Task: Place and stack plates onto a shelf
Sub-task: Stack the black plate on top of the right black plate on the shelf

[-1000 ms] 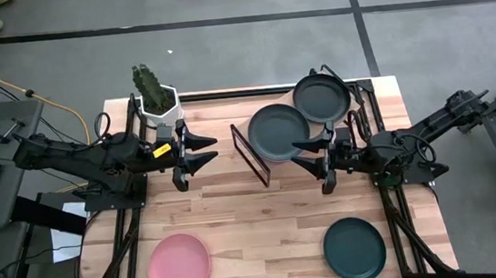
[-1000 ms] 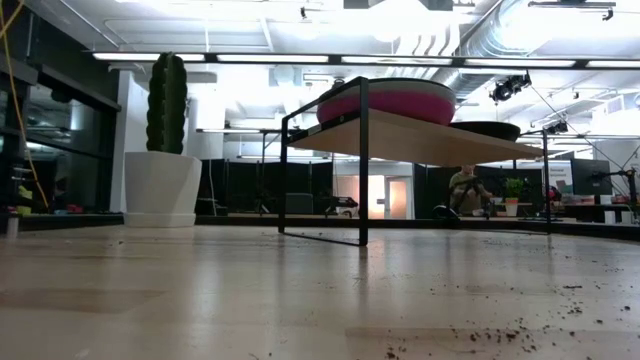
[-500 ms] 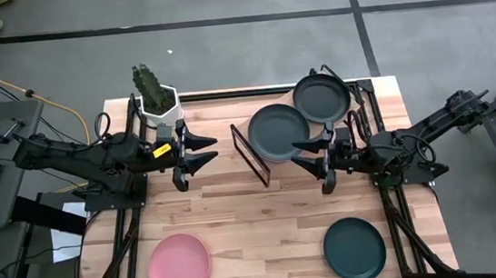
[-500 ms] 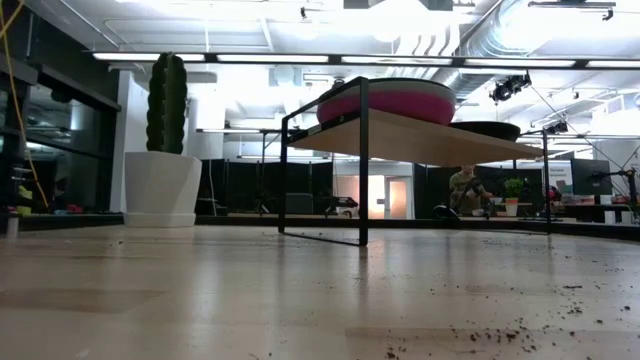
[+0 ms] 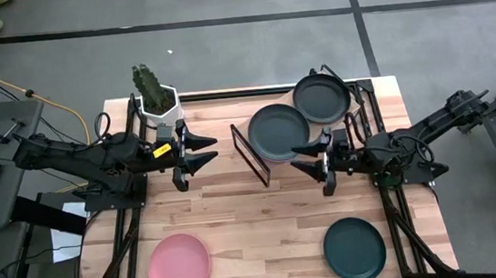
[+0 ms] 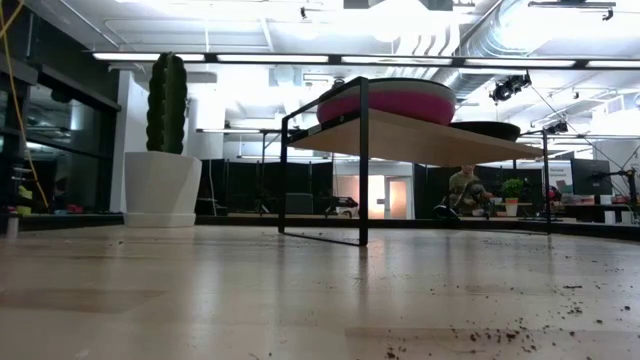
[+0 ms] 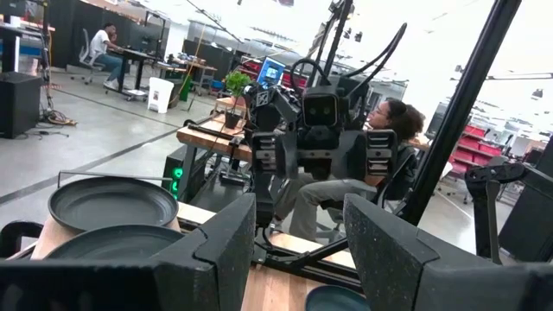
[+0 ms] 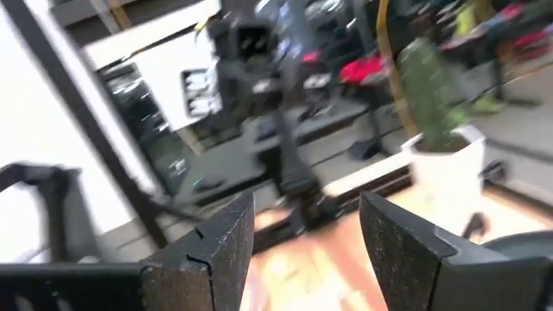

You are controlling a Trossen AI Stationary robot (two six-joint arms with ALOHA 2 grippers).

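Two dark plates sit on the shelf [image 5: 251, 154]: one [image 5: 277, 132] tops a stack and one [image 5: 322, 98] lies toward the far right. In the low view the stack shows a magenta plate [image 6: 385, 102] on the wooden board [image 6: 420, 140], with a dark plate [image 6: 495, 128] beside it. A light pink plate [image 5: 179, 265] and a dark green plate [image 5: 354, 248] lie flat on the table near its near edge. My left gripper [image 5: 213, 151] is open, left of the shelf. My right gripper [image 5: 297, 154] is open at the shelf's near side, just beside the stack.
A cactus in a white faceted pot [image 5: 155, 102] stands at the table's far left, behind my left gripper. Bare wood lies between the two near plates and in front of the shelf. People sit in the room beyond the table [image 7: 393, 121].
My right gripper has shifted slightly toward the table's near edge, away from the stack, and stays open. The plates and my left arm have kept still.
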